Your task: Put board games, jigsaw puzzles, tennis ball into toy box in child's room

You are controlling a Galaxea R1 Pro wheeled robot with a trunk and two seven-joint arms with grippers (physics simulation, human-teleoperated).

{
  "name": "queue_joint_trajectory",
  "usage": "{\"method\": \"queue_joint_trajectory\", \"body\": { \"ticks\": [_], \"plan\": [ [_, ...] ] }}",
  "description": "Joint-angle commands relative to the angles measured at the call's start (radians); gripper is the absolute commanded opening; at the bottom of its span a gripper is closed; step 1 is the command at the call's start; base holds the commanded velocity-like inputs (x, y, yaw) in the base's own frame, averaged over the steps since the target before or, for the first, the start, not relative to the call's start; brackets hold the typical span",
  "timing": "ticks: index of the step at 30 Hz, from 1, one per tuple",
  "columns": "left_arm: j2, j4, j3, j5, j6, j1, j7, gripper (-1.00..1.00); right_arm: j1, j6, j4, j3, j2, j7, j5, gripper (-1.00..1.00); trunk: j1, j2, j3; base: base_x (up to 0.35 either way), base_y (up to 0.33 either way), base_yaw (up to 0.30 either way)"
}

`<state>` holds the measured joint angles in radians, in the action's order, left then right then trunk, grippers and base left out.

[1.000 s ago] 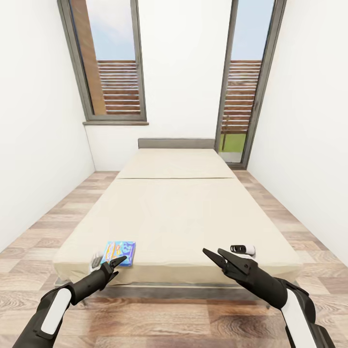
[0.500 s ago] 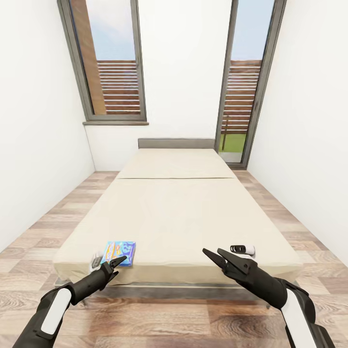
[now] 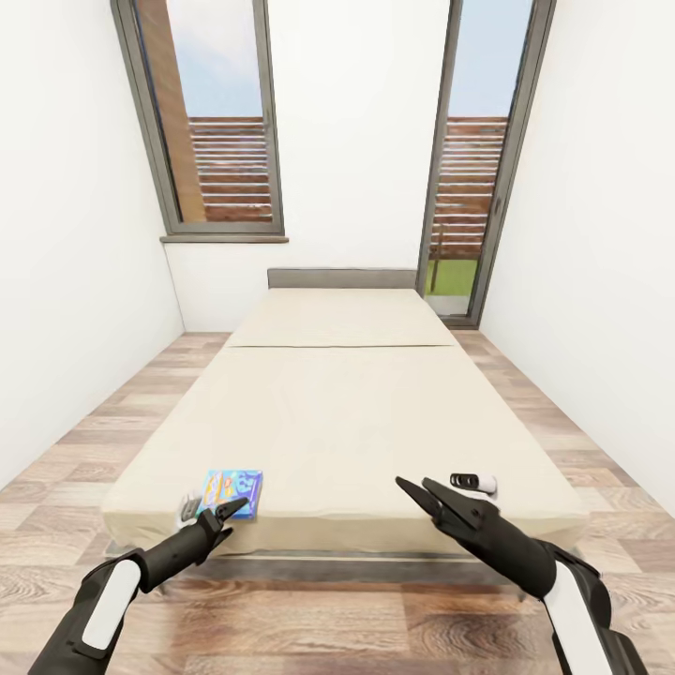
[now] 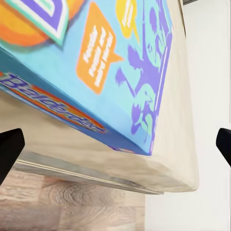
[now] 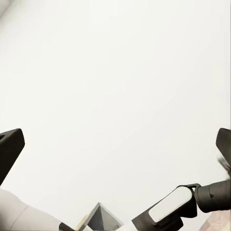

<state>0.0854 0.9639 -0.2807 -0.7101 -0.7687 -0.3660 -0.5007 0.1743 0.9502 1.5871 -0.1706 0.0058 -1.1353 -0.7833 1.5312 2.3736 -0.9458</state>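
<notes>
Facing a beige bed (image 3: pixel 337 412) with a grey headboard at 12 o'clock, white walls, plank floor (image 3: pixel 309 623), two tall dark-framed windows (image 3: pixel 211 122). Small blue board game (image 3: pixel 232 489) lying flat near the bed's foot edge, around 7 o'clock. Left gripper (image 3: pixel 225 511) hovering just beside it, fingers spread. Right gripper (image 3: pixel 419 492) at 5 o'clock above the mattress edge, fingers spread too, holding nothing.

A home bedroom: a beige bed (image 3: pixel 342 412) with grey headboard (image 3: pixel 342 277), wood-plank floor (image 3: pixel 309 628), white walls and tall dark-framed windows (image 3: pixel 211 122).
</notes>
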Motion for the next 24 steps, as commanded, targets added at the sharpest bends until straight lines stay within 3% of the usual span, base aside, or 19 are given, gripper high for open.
{"method": "queue_joint_trajectory", "body": {
  "ticks": [1, 3, 15, 24],
  "plan": [
    [-0.002, 0.000, -0.001, -0.002, -0.012, -0.001, -0.002, 1.00, 0.001, -0.001, -0.006, -0.001, 0.006, 0.004, 0.000, 1.00, 0.000, 0.000, -0.001, 0.000, 0.000, 0.000],
    [-0.002, 0.000, -0.001, -0.002, -0.023, -0.001, -0.002, 1.00, 0.001, -0.013, -0.017, -0.001, 0.018, 0.008, 0.000, 1.00, 0.000, 0.000, -0.001, 0.000, 0.000, 0.000],
    [-0.021, -0.001, 0.006, -0.002, 0.010, -0.001, -0.002, 1.00, 0.001, -0.047, -0.033, -0.005, 0.026, 0.014, 0.001, 1.00, 0.000, 0.000, -0.001, 0.000, 0.000, 0.000],
    [-0.022, -0.001, 0.006, -0.002, 0.009, -0.001, -0.002, 1.00, 0.001, -0.049, -0.033, -0.004, 0.030, 0.015, 0.001, 1.00, 0.000, 0.000, -0.001, 0.000, 0.000, 0.000]
  ]
}}
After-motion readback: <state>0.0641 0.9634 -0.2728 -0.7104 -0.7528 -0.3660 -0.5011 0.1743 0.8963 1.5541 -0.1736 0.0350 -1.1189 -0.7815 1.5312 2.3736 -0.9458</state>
